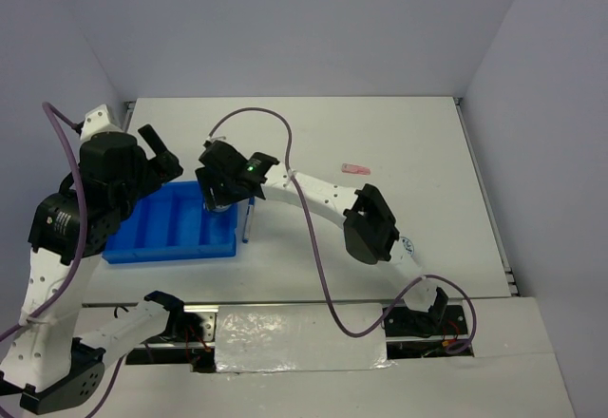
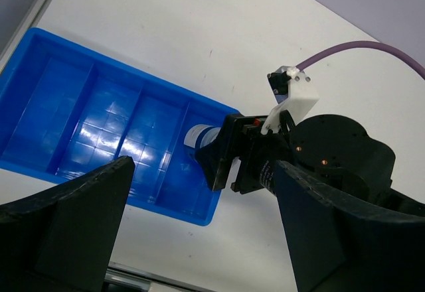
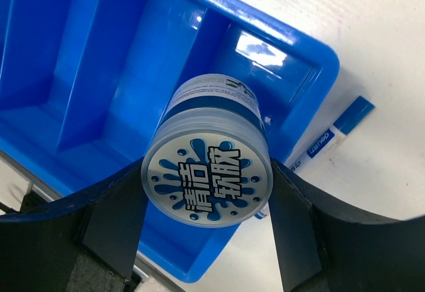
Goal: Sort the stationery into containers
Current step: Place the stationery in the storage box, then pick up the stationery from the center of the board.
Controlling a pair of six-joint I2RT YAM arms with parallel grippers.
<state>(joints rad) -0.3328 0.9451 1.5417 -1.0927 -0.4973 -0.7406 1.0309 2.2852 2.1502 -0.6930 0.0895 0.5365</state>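
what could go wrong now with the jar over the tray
1. The jar hangs near the tray end wall; dropped off-centre, it might bounce out toward the pen.
2. The left arm hovers close by; the arms might clash.

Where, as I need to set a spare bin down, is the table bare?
Bare: the far strip between the blue tray and back wall, and the far right around the pink piece. Crowded: the tray, where the right gripper holds a jar over it, a pen beside it, the left gripper above.
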